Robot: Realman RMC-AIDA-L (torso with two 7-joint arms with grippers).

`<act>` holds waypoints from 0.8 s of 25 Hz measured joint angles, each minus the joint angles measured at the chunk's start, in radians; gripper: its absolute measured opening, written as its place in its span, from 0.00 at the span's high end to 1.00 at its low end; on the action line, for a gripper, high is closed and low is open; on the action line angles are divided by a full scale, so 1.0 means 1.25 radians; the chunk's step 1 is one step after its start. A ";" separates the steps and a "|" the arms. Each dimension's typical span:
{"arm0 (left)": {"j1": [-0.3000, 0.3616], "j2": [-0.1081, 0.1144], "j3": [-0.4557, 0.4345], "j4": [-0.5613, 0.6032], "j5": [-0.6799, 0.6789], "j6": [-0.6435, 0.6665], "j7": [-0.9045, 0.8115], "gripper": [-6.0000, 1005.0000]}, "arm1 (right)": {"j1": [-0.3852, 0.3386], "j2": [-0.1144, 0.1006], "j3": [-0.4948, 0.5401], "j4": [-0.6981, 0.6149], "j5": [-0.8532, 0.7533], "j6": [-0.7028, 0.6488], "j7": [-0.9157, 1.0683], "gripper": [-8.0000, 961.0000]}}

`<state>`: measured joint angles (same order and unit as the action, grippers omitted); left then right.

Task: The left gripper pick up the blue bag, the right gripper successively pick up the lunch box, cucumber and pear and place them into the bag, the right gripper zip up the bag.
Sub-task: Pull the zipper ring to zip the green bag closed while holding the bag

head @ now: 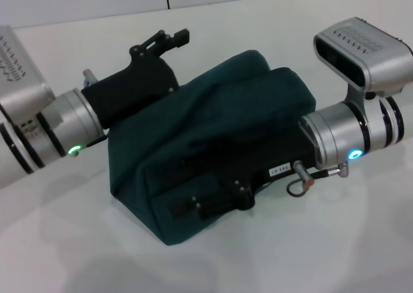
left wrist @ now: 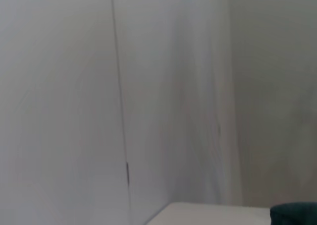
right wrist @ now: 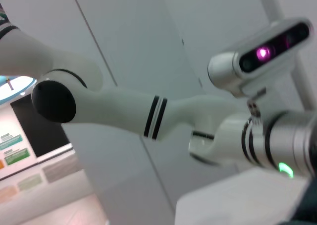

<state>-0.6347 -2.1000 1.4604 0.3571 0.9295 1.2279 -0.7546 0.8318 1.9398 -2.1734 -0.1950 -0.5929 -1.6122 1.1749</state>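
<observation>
Blue bag (head: pixel 213 144) lies mid-way across head view; left wrist view catches its corner (left wrist: pixel 294 214).

A white arm (right wrist: pixel 124 108) with two black bands reaches across in front of a pale panelled wall (right wrist: pixel 148 31). At its end sits a silver wrist (right wrist: pixel 267 143) with a green light, and a grey camera housing (right wrist: pixel 257 56) above it glows magenta. No fingers show. A white table corner (right wrist: pixel 223 205) lies beneath.
</observation>
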 joint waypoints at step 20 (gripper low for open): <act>-0.037 0.000 0.000 0.008 -0.187 0.008 0.087 0.12 | -0.098 -0.006 0.125 -0.068 0.000 -0.047 -0.126 0.43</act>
<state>-0.6805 -2.1006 1.4601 0.3667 0.6955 1.2383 -0.6454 0.7091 1.9328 -2.0171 -0.2801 -0.5930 -1.6712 1.0178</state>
